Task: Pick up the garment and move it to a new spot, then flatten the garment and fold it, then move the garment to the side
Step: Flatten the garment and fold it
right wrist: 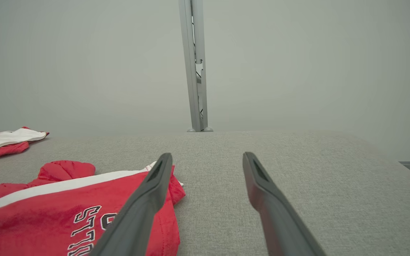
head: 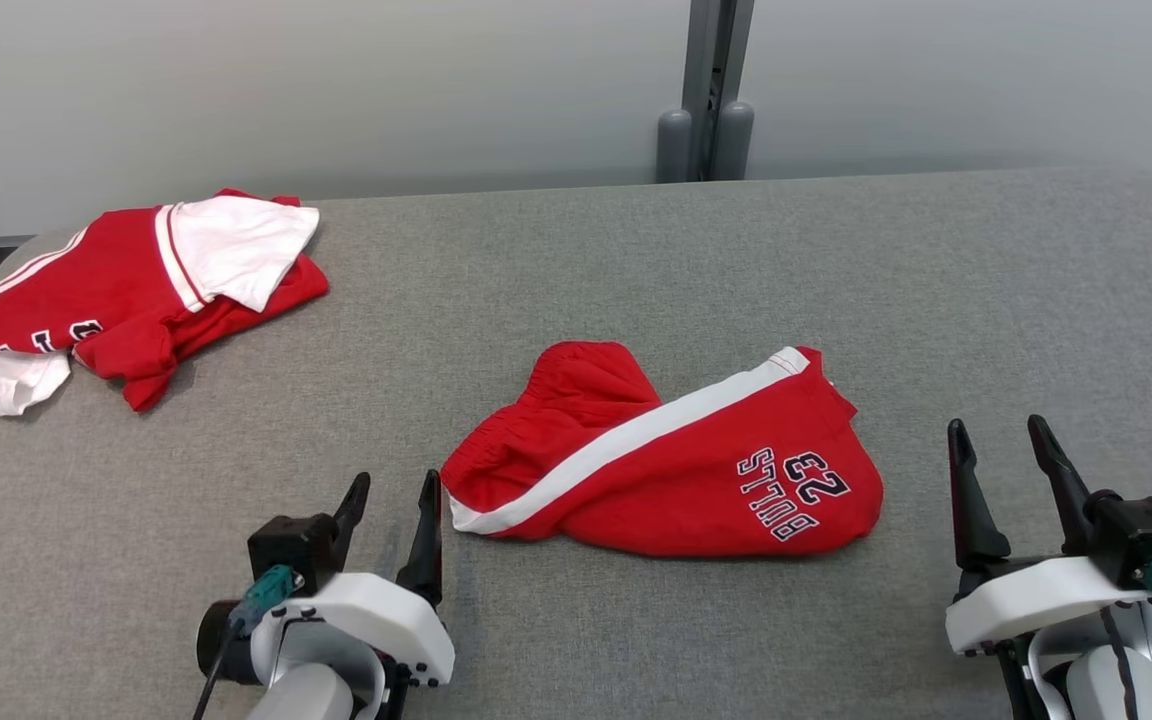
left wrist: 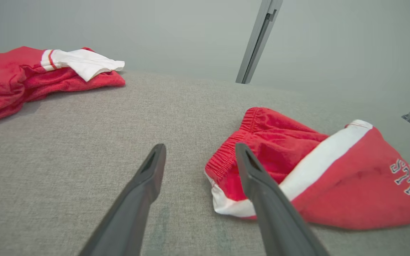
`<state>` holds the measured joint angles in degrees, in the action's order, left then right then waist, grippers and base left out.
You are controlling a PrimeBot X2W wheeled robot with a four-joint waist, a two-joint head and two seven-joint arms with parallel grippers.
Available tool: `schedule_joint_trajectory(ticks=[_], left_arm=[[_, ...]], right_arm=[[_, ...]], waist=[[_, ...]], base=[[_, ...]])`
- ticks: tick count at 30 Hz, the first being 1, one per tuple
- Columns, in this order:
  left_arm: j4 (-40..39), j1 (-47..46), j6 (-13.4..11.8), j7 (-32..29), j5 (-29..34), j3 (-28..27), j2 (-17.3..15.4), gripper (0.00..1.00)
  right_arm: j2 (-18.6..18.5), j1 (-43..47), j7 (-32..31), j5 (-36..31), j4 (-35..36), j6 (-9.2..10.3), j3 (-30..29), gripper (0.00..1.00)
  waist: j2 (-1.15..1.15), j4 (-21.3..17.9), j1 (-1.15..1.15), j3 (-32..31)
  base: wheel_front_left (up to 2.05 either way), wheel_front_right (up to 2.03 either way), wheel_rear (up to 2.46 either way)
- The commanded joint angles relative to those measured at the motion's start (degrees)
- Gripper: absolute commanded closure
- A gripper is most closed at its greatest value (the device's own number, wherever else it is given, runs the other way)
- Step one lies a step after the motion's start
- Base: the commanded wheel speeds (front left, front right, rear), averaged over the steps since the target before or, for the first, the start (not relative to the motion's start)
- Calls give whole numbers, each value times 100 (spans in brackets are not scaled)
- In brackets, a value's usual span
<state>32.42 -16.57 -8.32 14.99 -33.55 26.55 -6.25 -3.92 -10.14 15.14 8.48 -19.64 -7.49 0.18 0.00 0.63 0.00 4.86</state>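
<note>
Head view: I am looking down on a grey padded table [head: 636, 260]. The red shorts [head: 666, 470], with a white side stripe and dark lettering, are lying in a loose, rumpled heap near the middle of the table, towards my edge. My left gripper [head: 397, 478] is hovering just beside the waistband end of the shorts, its jaws standing apart and carrying nothing. My right gripper [head: 996, 423] is waiting near the lettered end, clear of the cloth, jaws likewise spread and empty. A second red and white garment [head: 126, 290] is sitting bunched at the far left of the table, well apart from the shorts. A metal post [head: 706, 100] is rising behind the table.

Left wrist view: two dark fingers [left wrist: 148, 174] are pointing along the table, wide apart, with bare grey fabric between them. One is crossing in front of the elastic waistband and white hem; I cannot tell whether it is touching them.

Right wrist view: this gripper's fingers are also standing wide over bare table, with the lettered end of the shorts lying beside one of them.

Judging progress: the shorts are resting free at what looks like their working spot, so I am counting the first move as likely done. They are creased and partly doubled over, so flattening, folding and shifting aside are all remaining.
</note>
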Motion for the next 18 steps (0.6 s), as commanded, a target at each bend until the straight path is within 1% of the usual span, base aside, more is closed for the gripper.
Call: schedule_joint_trajectory(ticks=[1, 6, 10, 14, 18], left_arm=[[-43, 55, 33, 26, 58, -37, -25, 0], [-558, 510, 129, 27, 414, -262, 13, 0], [-859, 765, 176, 27, 592, -434, 90, 0], [-975, 873, 250, 27, 731, -495, 171, 0], [-1007, 850, 303, 27, 845, -523, 232, 0]], right_arm=[[-37, -34, 2, -9, -30, -1, 3, 0], [-177, -163, -124, 71, -267, -1, 161, 0], [-402, -445, -412, 139, -539, -1, 414, 0], [-680, -928, -858, 327, -918, -1, 895, 0], [-932, -1483, -1327, 712, -1326, -1, 1405, 0]], waist=[[0, 25, 0, -13], [0, 110, 0, -48], [0, 204, 0, -22], [0, 336, 0, 38], [0, 501, 0, 114]], base=[[0, 0, 0], [0, 0, 0], [0, 0, 0], [0, 0, 0], [0, 0, 0]])
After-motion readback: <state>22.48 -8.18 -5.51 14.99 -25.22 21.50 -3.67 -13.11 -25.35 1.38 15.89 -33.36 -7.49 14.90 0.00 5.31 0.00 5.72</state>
